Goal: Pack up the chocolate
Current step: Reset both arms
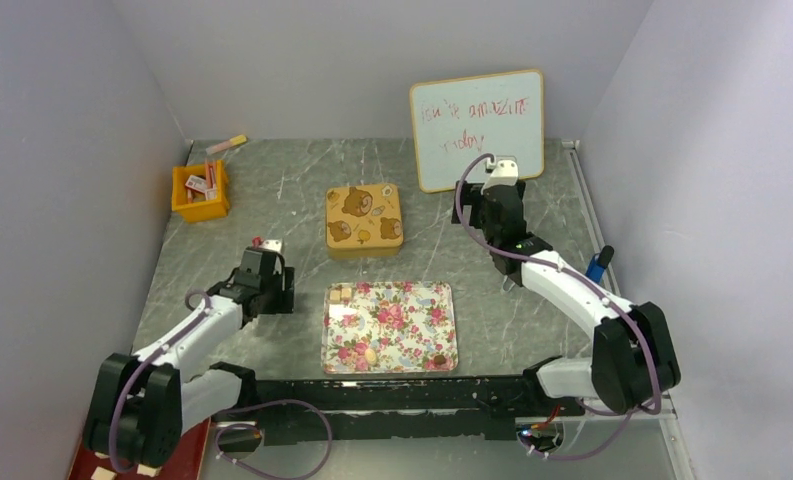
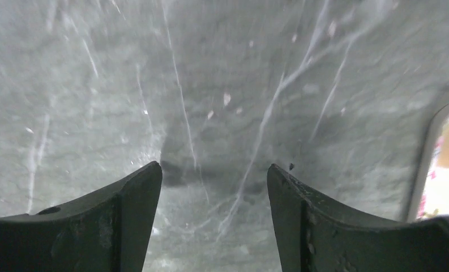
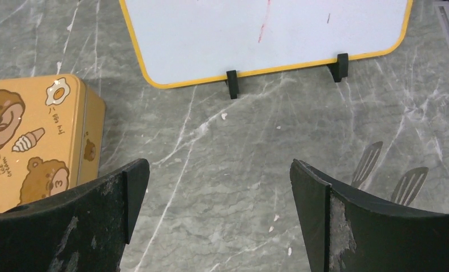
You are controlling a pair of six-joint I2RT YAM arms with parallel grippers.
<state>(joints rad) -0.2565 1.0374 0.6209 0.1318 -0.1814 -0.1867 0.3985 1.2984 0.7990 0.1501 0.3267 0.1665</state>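
Note:
Small tan chocolate pieces [image 1: 340,294] and a dark one [image 1: 439,360] lie on the floral tray [image 1: 412,300] in the middle of the table. My left gripper [image 1: 270,290] hovers over bare table just left of the tray. Its jaws [image 2: 214,170] are open with only grey table between them, and the tray's rim [image 2: 428,153] shows at the right edge. My right gripper [image 1: 484,208] is farther back, between the bear tin [image 1: 364,220] and the whiteboard [image 1: 477,128]. It is open [image 3: 219,167] and holds nothing, with the bear tin [image 3: 35,136] to its left.
An orange bin [image 1: 201,205] with red-and-white packets stands at the back left, with a pink-and-yellow item [image 1: 227,145] behind it. The whiteboard [image 3: 261,34] stands on two black feet ahead of the right gripper. A blue object [image 1: 599,263] lies by the right wall.

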